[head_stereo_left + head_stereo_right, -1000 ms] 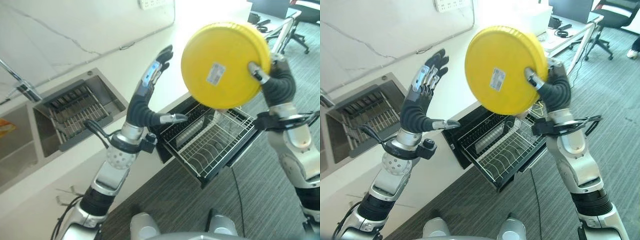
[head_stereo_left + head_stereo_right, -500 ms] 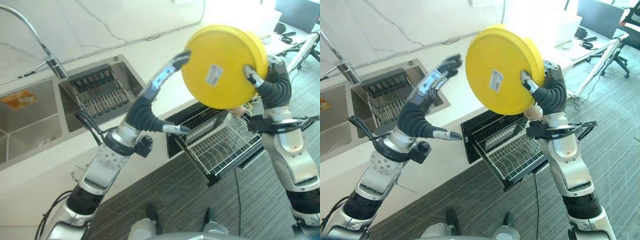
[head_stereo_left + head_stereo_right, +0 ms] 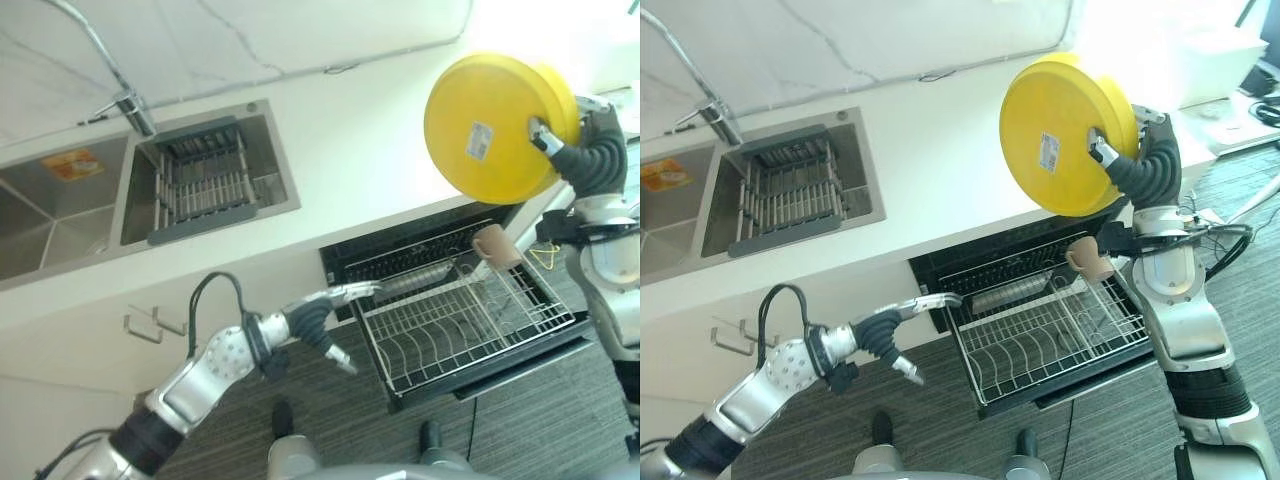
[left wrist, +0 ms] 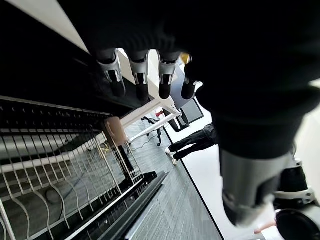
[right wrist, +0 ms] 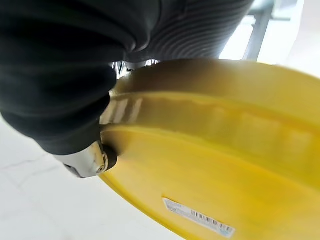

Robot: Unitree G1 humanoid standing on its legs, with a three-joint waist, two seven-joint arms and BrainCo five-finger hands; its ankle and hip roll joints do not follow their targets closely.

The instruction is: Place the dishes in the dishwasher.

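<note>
One yellow plate is pinched at its rim by the right hand; the left hand has fingers straight, apart, near the rack.

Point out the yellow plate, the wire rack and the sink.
yellow plate (image 3: 1060,140), right eye view, middle of its underside.
wire rack (image 3: 1050,335), right eye view, its floor wires.
sink (image 3: 275,185), left eye view, its right wall.

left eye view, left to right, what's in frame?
Sink basin with the orange sticker → faucet → sink drain rack → left robot hand, fingers straight, by the dishwasher's front → wire dishwasher rack → yellow plate, held up above it → right robot hand gripping its rim.
</note>
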